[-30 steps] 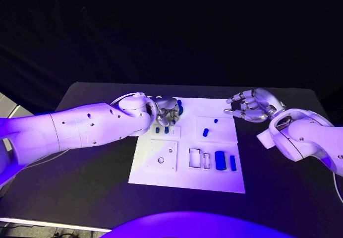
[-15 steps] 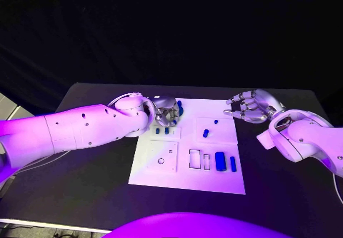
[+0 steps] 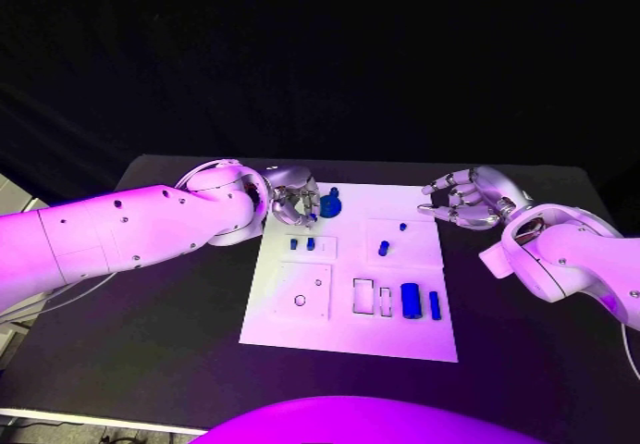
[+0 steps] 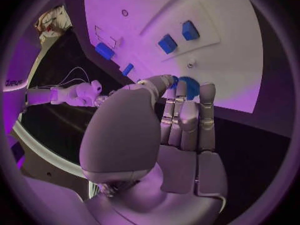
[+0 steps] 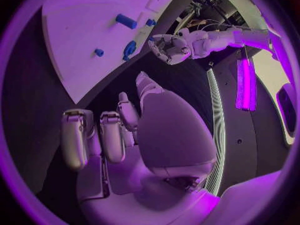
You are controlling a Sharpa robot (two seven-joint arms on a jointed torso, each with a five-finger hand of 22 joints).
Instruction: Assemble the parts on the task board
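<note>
The white task board (image 3: 350, 328) lies mid-table. My left hand (image 3: 293, 200) hovers over its far left corner and pinches a small blue part (image 3: 329, 205) between thumb and fingers; in the left wrist view a round blue part (image 4: 189, 88) sits beyond the fingertips (image 4: 207, 92). Two small blue pegs (image 3: 301, 244) stand just nearer than it on the board. My right hand (image 3: 467, 203) hangs at the board's far right edge, fingers loosely bent, holding nothing. A blue piece (image 3: 384, 247) and a tiny blue piece (image 3: 403, 225) lie near it.
A blue block (image 3: 411, 299) and a thin blue bar (image 3: 435, 304) lie beside two empty rectangular slots (image 3: 364, 294) on the board's near half. A square plate with a small hole (image 3: 302, 293) sits to their left. Black table (image 3: 160, 324) surrounds the board.
My left hand has drawn back from the two pegs toward the board's far left corner and turned, so the round blue part shows more. The right hand has stayed still.
</note>
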